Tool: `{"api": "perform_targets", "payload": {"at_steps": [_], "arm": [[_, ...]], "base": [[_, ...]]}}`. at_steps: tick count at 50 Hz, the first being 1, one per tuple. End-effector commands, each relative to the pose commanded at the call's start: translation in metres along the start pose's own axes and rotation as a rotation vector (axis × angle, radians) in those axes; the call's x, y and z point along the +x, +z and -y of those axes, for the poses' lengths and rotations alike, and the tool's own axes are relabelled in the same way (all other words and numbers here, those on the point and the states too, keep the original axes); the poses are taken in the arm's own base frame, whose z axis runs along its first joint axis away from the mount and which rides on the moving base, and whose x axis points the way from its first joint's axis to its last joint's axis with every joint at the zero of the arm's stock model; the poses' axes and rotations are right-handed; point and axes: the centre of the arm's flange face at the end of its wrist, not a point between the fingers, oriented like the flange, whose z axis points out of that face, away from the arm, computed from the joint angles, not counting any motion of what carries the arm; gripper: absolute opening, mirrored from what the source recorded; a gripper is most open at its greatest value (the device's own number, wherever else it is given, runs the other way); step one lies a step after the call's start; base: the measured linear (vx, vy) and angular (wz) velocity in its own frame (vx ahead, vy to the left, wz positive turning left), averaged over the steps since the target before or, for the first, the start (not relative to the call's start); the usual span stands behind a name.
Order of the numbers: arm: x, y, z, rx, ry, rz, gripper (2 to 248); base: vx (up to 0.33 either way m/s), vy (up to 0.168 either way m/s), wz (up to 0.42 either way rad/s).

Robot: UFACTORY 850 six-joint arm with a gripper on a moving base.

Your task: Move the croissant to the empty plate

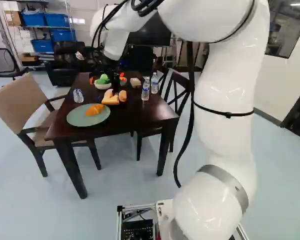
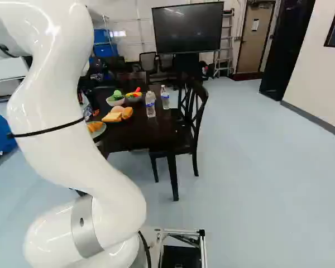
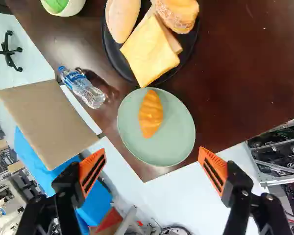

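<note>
Croissant (image 3: 151, 113), one: on the green plate (image 3: 181, 139), apparently as tasked. Fingers (image 3: 220, 166): open, empty. Risks, judged: low sweep catching the plate's rim, tipping it off the surface (image 3: 235, 83), whose corner lies near; needless regrasp, crushing flaky layers.

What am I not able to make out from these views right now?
- Green plate: right base view, partly hidden behind the arm.
- White bowl: wrist view, cut off by the edge.
- Bread beneath the yellow slice: wrist view, partly covered by that slice.
- Hand: left base view, too small and dark for detail.
</note>
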Motion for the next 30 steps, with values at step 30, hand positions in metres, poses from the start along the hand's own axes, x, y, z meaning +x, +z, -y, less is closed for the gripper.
{"api": "perform_targets", "payload": {"at_steps": [30], "arm": [[-0.014,-0.041,-0.055,0.002,0.037,-0.018,247]], "base": [[0.0,0.0,0.0]]}}
